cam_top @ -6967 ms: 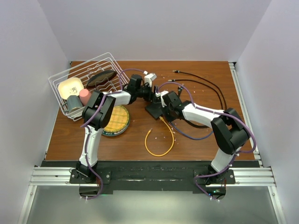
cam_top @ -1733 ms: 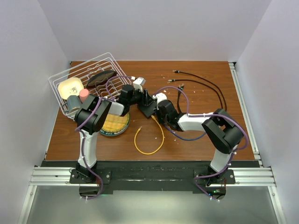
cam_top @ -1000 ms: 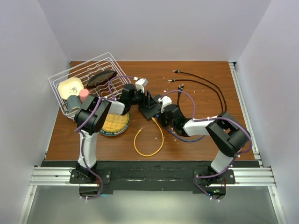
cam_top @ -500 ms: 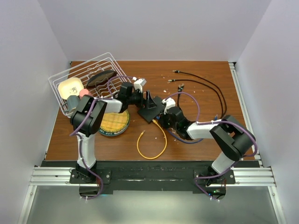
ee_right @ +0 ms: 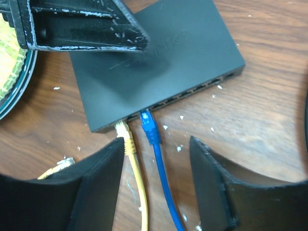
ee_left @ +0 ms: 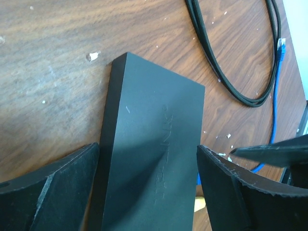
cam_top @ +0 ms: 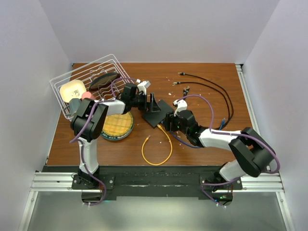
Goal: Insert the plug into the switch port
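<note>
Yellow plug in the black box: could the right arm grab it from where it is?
Probably yes, after a slight sideways shift. The right gripper is open just short of the yellow plug, with nothing over it; the neighbouring blue plug could crowd one finger.

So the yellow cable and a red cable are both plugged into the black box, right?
Not quite. It's a blue cable, not a red one. The right wrist view shows it plugged into the black box right beside the yellow cable.
</note>
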`<state>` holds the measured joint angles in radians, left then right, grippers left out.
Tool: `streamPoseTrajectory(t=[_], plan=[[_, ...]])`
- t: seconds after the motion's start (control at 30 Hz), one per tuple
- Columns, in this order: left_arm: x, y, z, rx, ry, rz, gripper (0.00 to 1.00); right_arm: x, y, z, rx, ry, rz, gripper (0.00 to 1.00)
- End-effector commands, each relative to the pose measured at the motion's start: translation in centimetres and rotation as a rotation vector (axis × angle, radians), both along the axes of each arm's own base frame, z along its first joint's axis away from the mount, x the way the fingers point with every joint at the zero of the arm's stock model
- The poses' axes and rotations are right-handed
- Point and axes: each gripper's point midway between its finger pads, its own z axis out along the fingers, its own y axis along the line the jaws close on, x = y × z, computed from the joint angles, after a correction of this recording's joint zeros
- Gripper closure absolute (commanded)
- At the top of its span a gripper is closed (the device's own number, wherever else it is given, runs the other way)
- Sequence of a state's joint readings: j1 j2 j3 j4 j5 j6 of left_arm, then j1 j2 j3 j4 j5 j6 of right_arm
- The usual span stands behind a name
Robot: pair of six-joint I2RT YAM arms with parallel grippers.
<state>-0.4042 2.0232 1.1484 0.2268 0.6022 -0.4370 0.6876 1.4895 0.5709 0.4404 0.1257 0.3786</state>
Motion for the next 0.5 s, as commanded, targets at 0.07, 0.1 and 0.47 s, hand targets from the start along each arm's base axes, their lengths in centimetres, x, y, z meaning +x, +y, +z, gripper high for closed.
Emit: streamPoseTrajectory(t=[0.07, 0.1, 0.47], plan=[[-1.5, 1.7, 1.1, 0.040, 0.024, 0.036, 0.10, 0.7, -0.8, 3.6, 0.025, -0.059, -0.062, 0.25], [-1.5, 1.7, 1.8, 0.028, 0.000, 0.038, 0.10, 1.1, -0.7, 4.9, 0.033, -0.079, -0.069, 0.22], [-1.9, 2.6, 9.1, -0.057, -0.253, 0.082, 0.06, 4.6, -3.0, 11.4, -0.011, -0.174, -0.221, 0.01]])
